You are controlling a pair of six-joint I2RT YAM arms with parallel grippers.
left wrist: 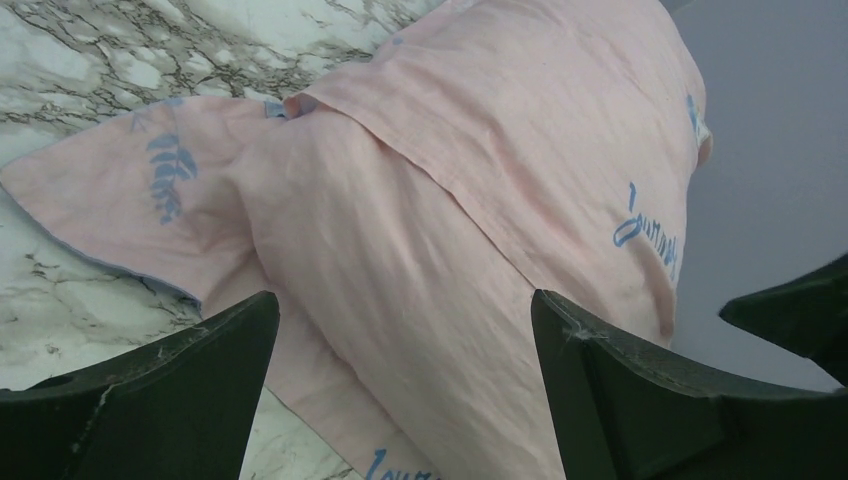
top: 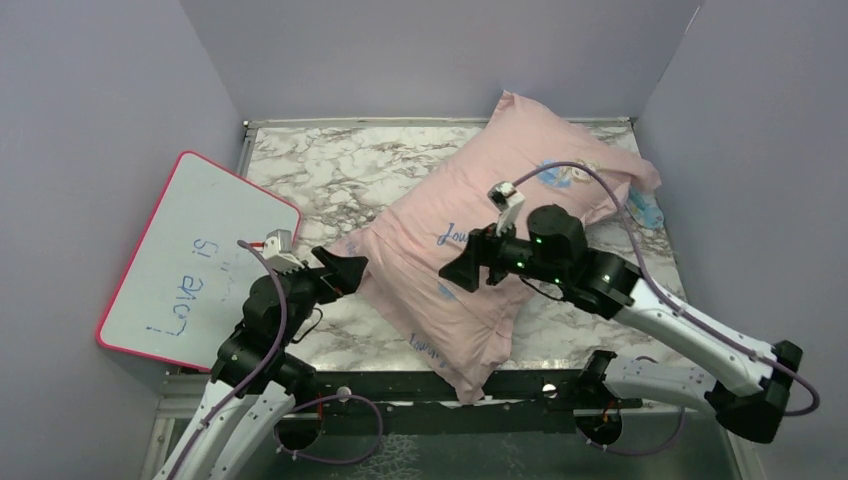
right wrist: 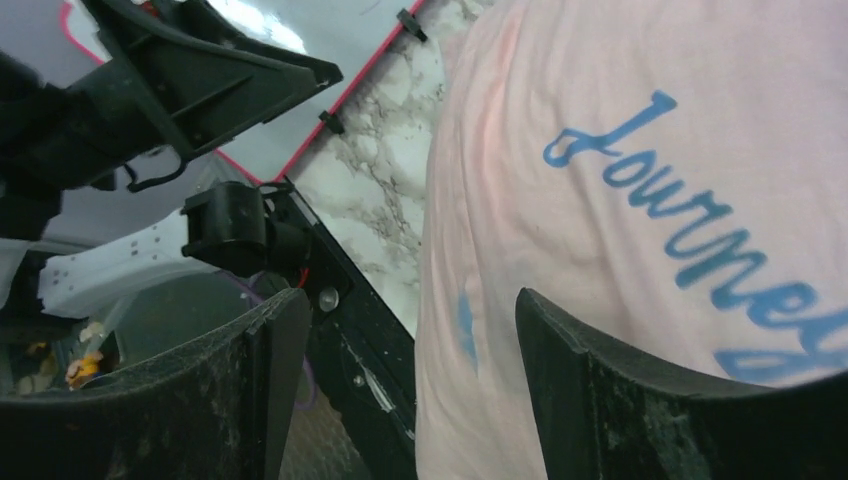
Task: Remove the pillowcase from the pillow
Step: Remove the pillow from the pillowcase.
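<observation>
The pale pink pillowcase (top: 470,240) with blue script lies diagonally on the marble table, from the far right corner to the front edge. It bulges with the pillow, which is hidden inside it. A bit of blue print shows at its far right end (top: 645,208). My left gripper (top: 345,270) is open at the case's left edge, with pink fabric (left wrist: 450,200) between and beyond its fingers (left wrist: 200,390) and nothing held. My right gripper (top: 462,268) hovers open over the middle of the case (right wrist: 620,150), its jaws apart and empty.
A pink-edged whiteboard (top: 190,260) with blue writing leans at the left, off the table edge. The marble table (top: 320,170) shows bare at the back left. Lilac walls close in on three sides. A loose flap of the case (left wrist: 120,190) lies flat on the marble.
</observation>
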